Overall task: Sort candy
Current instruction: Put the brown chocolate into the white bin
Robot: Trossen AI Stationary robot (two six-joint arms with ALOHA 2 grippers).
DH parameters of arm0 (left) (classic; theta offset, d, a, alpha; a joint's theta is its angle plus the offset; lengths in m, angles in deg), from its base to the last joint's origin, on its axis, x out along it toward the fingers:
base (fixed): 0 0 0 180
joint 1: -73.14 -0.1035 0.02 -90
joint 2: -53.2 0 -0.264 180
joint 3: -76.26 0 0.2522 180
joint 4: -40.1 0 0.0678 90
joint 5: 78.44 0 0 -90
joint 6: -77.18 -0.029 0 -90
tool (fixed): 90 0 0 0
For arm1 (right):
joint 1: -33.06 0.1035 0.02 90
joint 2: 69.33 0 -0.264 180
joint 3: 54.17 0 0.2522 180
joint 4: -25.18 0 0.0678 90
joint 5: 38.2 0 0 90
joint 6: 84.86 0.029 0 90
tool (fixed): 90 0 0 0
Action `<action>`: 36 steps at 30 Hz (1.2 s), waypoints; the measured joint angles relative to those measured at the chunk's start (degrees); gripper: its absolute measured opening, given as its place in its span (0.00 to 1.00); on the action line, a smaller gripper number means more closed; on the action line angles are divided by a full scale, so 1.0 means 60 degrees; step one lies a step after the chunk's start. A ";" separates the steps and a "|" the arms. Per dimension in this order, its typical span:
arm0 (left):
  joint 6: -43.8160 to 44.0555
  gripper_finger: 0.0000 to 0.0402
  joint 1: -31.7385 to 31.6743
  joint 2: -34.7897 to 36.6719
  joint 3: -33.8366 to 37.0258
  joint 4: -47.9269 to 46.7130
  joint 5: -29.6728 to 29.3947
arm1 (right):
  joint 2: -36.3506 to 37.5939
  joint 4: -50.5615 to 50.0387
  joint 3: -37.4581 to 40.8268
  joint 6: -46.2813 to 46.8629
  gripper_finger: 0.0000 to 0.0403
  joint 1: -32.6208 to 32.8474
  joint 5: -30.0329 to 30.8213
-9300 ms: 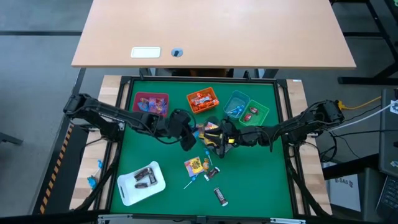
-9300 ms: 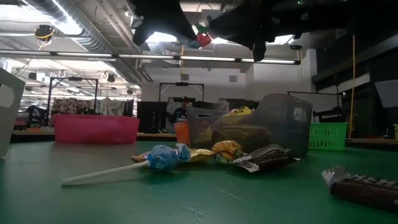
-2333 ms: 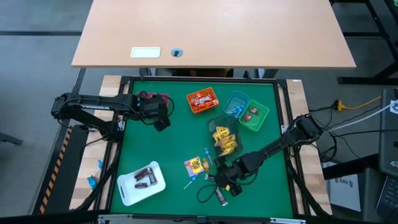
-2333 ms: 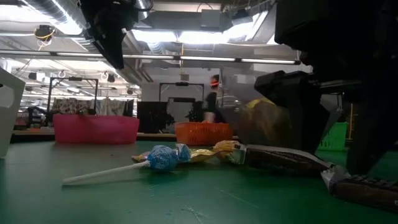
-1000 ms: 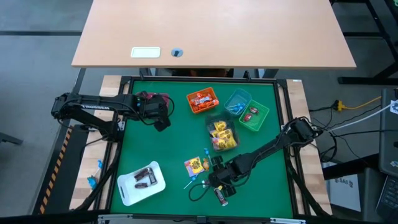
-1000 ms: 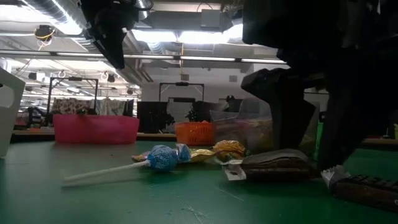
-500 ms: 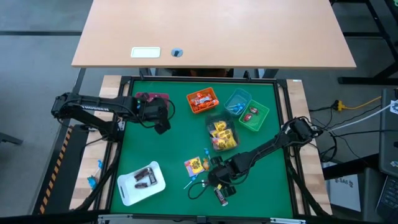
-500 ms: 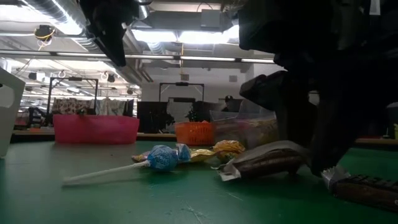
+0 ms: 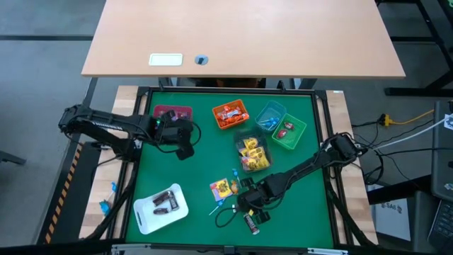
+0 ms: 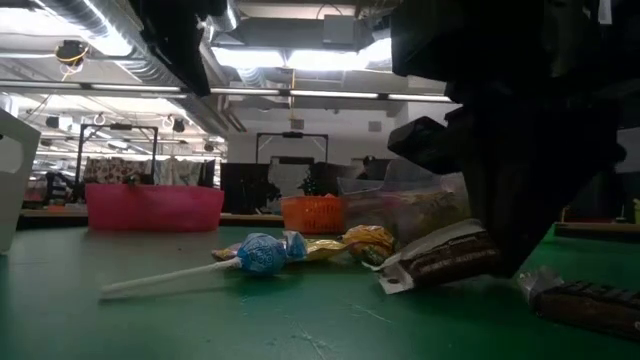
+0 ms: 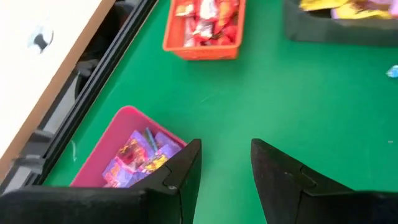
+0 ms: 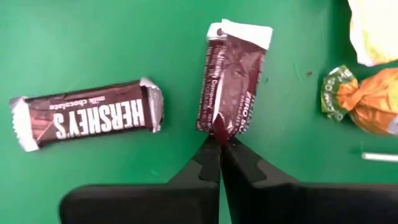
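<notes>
Candy lies loose on the green table (image 9: 177, 177): a dark brown packet (image 12: 230, 81), a Hershey's bar (image 12: 87, 121), a blue lollipop (image 10: 262, 253) and yellow and orange sweets (image 9: 223, 188). My right gripper (image 12: 219, 138) is low over the table's near middle, shut on the brown packet. My left gripper (image 11: 225, 168) hangs open and holds nothing, just on the near side of the pink bin (image 11: 130, 155), which holds purple sweets. My right gripper pinches one short end of the dark brown packet (image 12: 219, 130) between its two fingertips. The fingers lie along the packet. In the low view the packet (image 10: 440, 258) tilts, its held end raised and its white free end (image 10: 392, 283) low by the table.
At the back stand an orange bin (image 9: 231, 115), a blue bin (image 9: 269, 117) and a green bin (image 9: 290, 131). A clear bin (image 9: 253, 154) holds yellow sweets. A white tray (image 9: 161, 205) with brown bars sits near left. Bare green table lies between the arms.
My right gripper has shut on the end of the dark brown packet. The packet lay flat; now its held end is raised and it tilts, its free end staying low. My left gripper has moved from the middle of the table toward the pink bin.
</notes>
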 joint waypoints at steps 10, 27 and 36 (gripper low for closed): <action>0.0468 0.32 0.1352 0.0004 -0.0002 0.0131 0.1209 | 0.0260 -0.1664 -0.1331 -0.1257 0.01 -0.0755 0.0507; 0.1334 0.32 0.2066 0.0025 -0.0002 0.0130 0.1057 | 0.0172 0.1737 -0.2681 -0.2370 0.00 -0.1508 0.1471; 0.1330 0.32 0.1657 0.0025 -0.0002 0.0106 0.0852 | -0.0813 0.4780 -0.2681 -0.2242 0.00 -0.1522 0.0527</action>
